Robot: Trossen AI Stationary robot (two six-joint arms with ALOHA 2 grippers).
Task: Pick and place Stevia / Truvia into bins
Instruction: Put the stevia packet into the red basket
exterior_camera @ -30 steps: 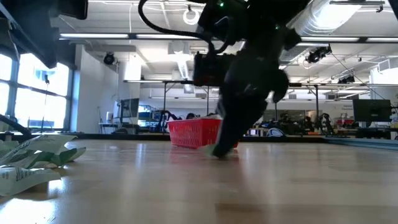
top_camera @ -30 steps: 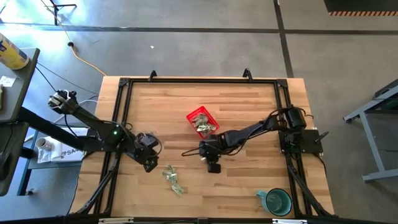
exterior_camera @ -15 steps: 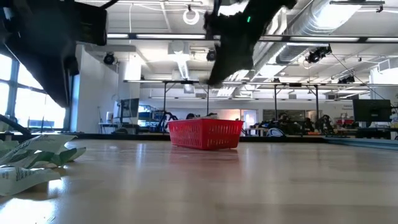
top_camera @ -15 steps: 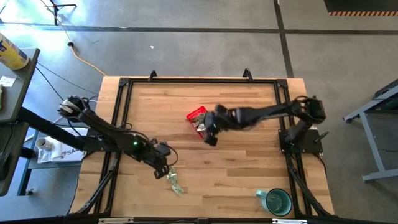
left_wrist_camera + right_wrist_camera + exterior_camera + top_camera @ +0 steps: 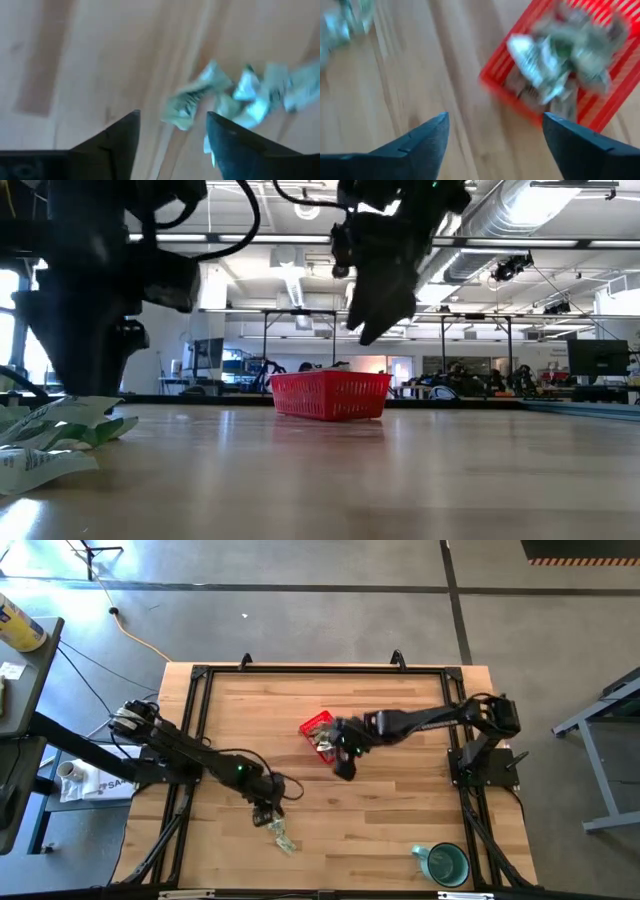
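Observation:
Pale green and white Stevia / Truvia packets (image 5: 280,833) lie in a loose heap near the table's near edge, also seen in the left wrist view (image 5: 235,95) and the low view (image 5: 50,435). My left gripper (image 5: 266,815) hovers open just left of and above the heap (image 5: 172,115), touching nothing. The red mesh bin (image 5: 318,726) stands at the table's middle with several packets (image 5: 560,50) heaped inside. My right gripper (image 5: 345,768) hangs open and empty above the table beside the bin's near right side (image 5: 495,117), well clear of the wood (image 5: 378,320).
A teal mug (image 5: 445,863) stands at the near right corner. A black frame (image 5: 200,675) runs along the table's edges. Bare wood (image 5: 400,820) lies between the bin, the heap and the mug.
My right gripper has risen from the table's middle and gone toward the far edge, to the bin's near right side. My left gripper has travelled toward the right and the near edge, arriving over the loose heap of packets. The bin and the heap have stayed put.

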